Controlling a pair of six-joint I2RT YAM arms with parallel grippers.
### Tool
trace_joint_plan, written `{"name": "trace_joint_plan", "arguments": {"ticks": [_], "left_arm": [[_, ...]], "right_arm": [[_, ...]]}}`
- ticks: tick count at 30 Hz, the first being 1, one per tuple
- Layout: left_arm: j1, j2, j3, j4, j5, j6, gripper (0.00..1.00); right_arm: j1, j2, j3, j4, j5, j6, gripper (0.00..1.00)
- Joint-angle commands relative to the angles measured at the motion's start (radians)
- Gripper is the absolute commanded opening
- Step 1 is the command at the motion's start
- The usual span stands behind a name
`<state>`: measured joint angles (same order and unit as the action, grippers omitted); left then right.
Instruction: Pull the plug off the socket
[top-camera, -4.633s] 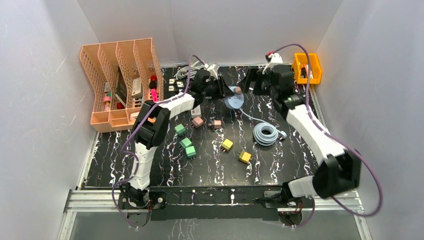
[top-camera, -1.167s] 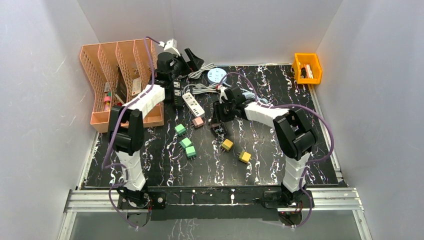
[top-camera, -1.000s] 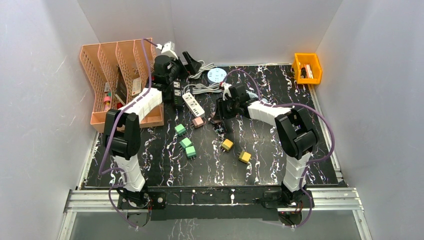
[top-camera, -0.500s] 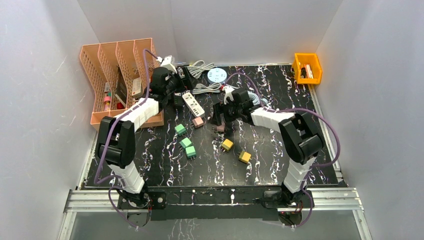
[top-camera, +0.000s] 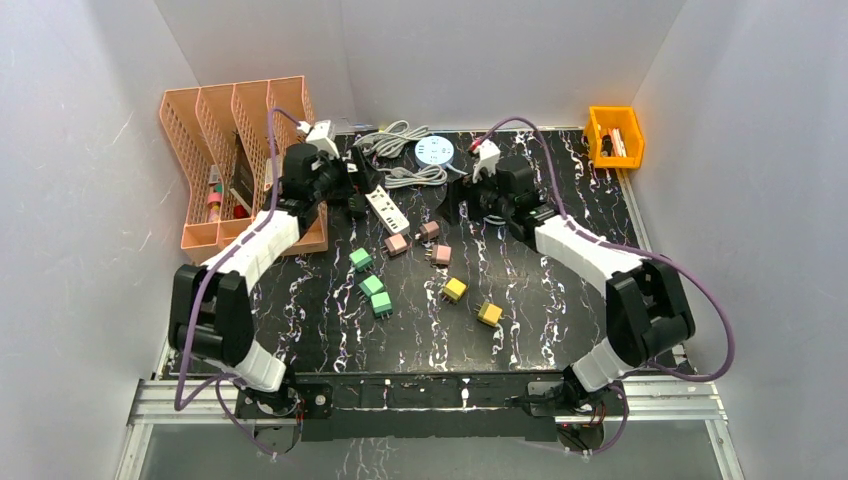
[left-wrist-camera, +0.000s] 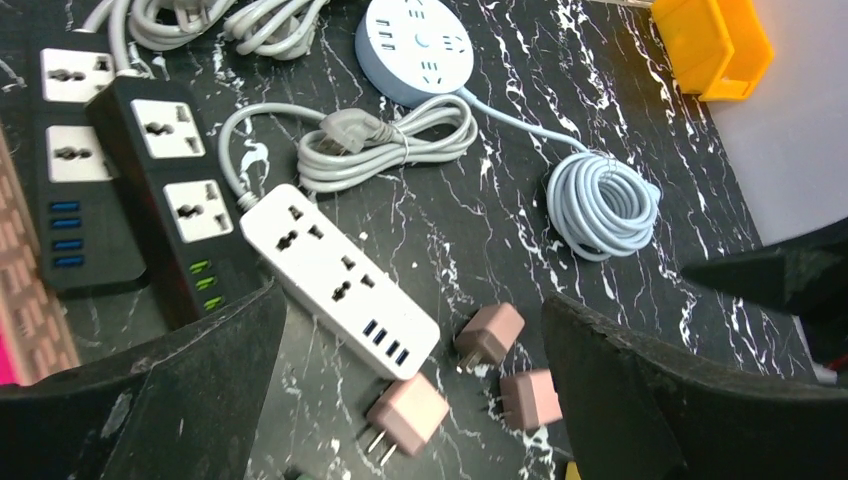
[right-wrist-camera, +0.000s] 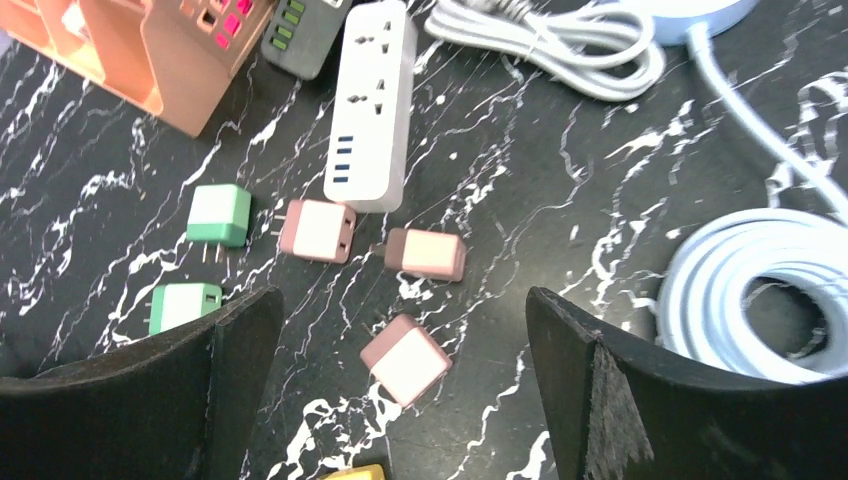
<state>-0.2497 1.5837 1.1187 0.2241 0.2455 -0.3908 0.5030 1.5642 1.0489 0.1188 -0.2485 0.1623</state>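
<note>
Three pink plugs lie loose on the black marbled table (top-camera: 560, 300): one (top-camera: 441, 254) (right-wrist-camera: 405, 360) (left-wrist-camera: 530, 398) below my right gripper, two more (top-camera: 428, 231) (top-camera: 397, 243) by the end of the white power strip (top-camera: 387, 208) (left-wrist-camera: 340, 280) (right-wrist-camera: 375, 105). The strip's sockets show nothing plugged in, and neither does the round pale-blue socket (top-camera: 434, 152) (left-wrist-camera: 418, 50). My right gripper (top-camera: 462, 200) (right-wrist-camera: 402, 300) hangs open above the pink plugs, holding nothing. My left gripper (top-camera: 345, 190) (left-wrist-camera: 412, 340) is open over the strips, empty.
Two black power strips (left-wrist-camera: 185, 210) (left-wrist-camera: 70, 180) lie left of the white one. Green plugs (top-camera: 372, 285) and yellow plugs (top-camera: 454, 290) sit nearer the front. A coiled grey cable (left-wrist-camera: 603, 205) (right-wrist-camera: 770, 290), a peach organizer (top-camera: 240, 160) and an orange bin (top-camera: 613, 136) stand around.
My right gripper opened, let a pink plug drop on the table and drew back up and to the right. The left arm pulled back toward the organizer.
</note>
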Motion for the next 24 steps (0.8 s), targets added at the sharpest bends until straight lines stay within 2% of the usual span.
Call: {"name": "trace_joint_plan", "arguments": {"ticks": [1, 7, 15, 18, 24], "left_arm": [[0.070, -0.133, -0.059, -0.043, 0.106, 0.044, 0.98], [0.214, -0.205, -0.154, -0.066, 0.291, -0.024, 0.98], [0.235, -0.191, -0.204, -0.011, 0.361, -0.106, 0.98], [0.236, -0.185, -0.208, 0.021, 0.372, -0.132, 0.98], [0.235, -0.177, -0.199, 0.011, 0.379, -0.136, 0.98]], "right_arm": [[-0.031, -0.071, -0.010, -0.014, 0.022, 0.003, 0.98], [-0.040, -0.164, -0.137, 0.025, 0.004, 0.010, 0.98], [0.000, 0.026, 0.001, -0.013, 0.017, -0.019, 0.97], [0.018, 0.137, 0.097, -0.087, 0.022, -0.041, 0.92], [0.035, 0.267, 0.145, -0.069, 0.015, -0.033, 0.85]]}}
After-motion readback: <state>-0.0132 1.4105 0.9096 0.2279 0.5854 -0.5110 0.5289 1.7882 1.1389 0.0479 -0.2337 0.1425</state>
